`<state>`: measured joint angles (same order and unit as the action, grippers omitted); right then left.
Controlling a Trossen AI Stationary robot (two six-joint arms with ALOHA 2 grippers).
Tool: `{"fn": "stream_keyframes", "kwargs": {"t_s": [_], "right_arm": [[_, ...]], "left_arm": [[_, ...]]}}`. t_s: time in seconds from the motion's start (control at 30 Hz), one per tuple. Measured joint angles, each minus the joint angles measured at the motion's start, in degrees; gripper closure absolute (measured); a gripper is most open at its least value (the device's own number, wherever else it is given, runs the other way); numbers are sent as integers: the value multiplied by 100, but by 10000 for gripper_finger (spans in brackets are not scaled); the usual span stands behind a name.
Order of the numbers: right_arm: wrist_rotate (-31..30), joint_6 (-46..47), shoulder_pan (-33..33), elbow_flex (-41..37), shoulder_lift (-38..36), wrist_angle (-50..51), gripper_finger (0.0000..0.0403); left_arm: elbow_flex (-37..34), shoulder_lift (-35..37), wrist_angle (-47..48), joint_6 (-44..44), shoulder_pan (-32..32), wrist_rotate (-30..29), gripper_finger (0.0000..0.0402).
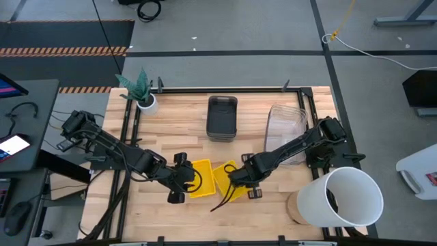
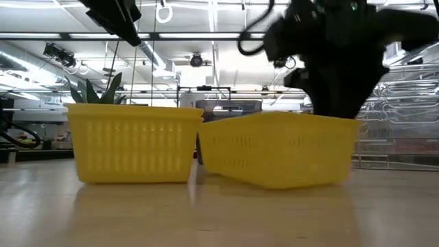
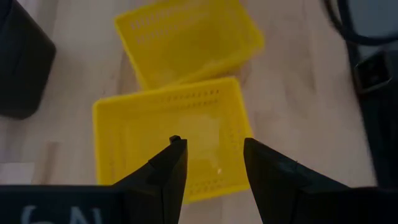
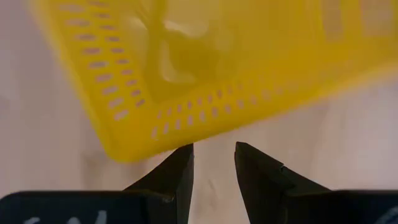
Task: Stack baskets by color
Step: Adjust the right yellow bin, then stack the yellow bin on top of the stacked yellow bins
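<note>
**Both grippers open beside two yellow baskets**

Two yellow baskets sit side by side at the table's front centre. The left gripper (image 3: pixel 211 163) hovers over the left yellow basket (image 1: pixel 199 178), fingers spread, holding nothing. The right gripper (image 4: pixel 212 163), fingers parted, sits just beside the tilted right yellow basket (image 1: pixel 225 179), gripping nothing. Behind the yellow baskets stand the dark grey baskets (image 1: pixel 222 117) and, to their right, the clear baskets (image 1: pixel 285 125).

text: no complete word or number can be read | left wrist view: pale marks resembling "6N" are seen on the dark housing behind the left gripper (image 3: pixel 214 155), cut off by the edge | right wrist view: similar pale marks behind the right gripper (image 4: pixel 214 158), illegible
</note>
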<state>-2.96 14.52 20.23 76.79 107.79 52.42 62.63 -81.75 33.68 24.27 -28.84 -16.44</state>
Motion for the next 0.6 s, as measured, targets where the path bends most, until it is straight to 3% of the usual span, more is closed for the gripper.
{"fn": "stream_keyframes", "kwargs": {"t_s": [0.2,0.43,0.6], "right_arm": [[280,-56,59,2,0,-960,281],[253,178,-2,2,0,-297,281],[91,193,-26,2,-80,370,281]], "left_arm": [[0,2,-115,316,-2,75,237],[-1,-281,-442,528,-41,272,237],[-2,-729,-1078,652,18,744,237]]}}
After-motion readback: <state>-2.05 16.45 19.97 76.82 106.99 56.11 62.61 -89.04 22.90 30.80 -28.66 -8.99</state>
